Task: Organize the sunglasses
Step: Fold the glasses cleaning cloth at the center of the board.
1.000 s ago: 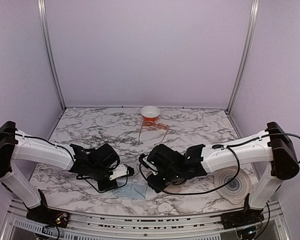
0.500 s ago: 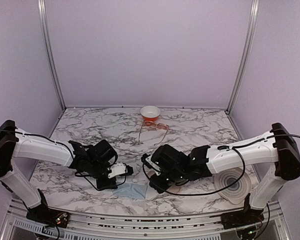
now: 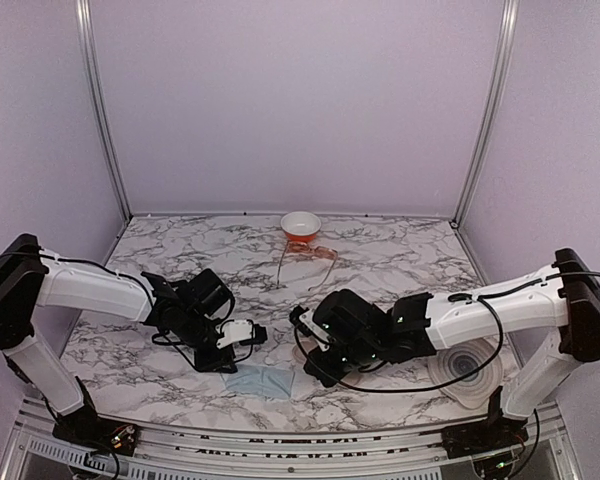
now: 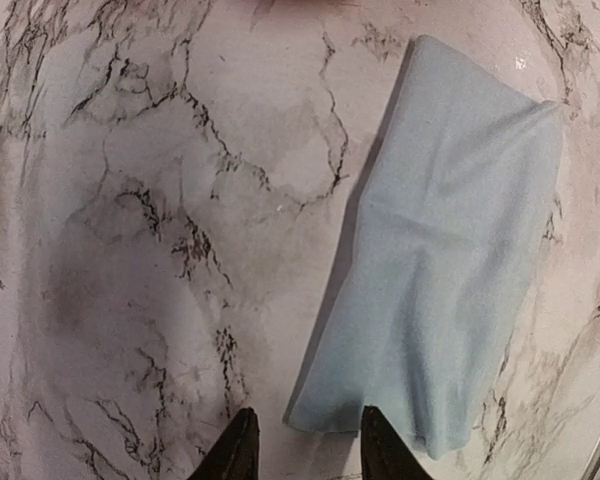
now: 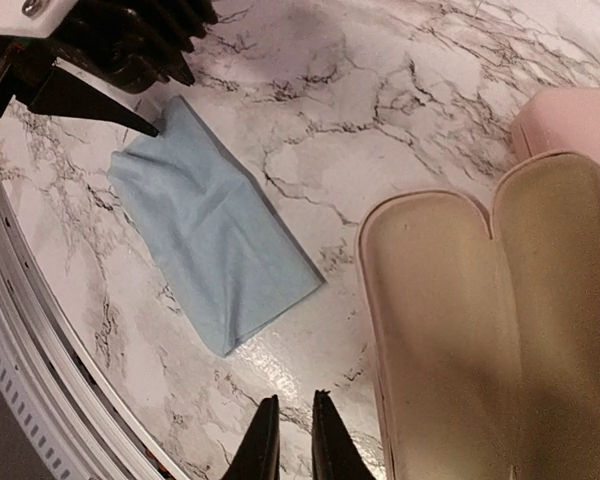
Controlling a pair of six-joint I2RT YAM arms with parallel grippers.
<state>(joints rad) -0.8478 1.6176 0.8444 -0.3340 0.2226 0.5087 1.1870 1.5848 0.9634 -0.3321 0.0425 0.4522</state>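
Sunglasses point(image 3: 318, 253), thin wire with orange-brown lenses, lie far back from you, just in front of the bowl point(image 3: 300, 223) and well apart from both low, inward-reaching arms. Left wrist: your left gripper point(image 4: 308, 452) stands partly parted and empty over the cloth's point(image 4: 450, 270) edge. Right wrist: your right gripper point(image 5: 292, 440) is pinched to a slit and empty, near the open case point(image 5: 460, 330).

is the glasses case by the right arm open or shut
Open: the case lies spread, both cream-lined halves facing up, nothing in the parts shown.

Lab booth: lilac walls point(image 3: 300, 100), aluminium frame point(image 3: 100, 110)
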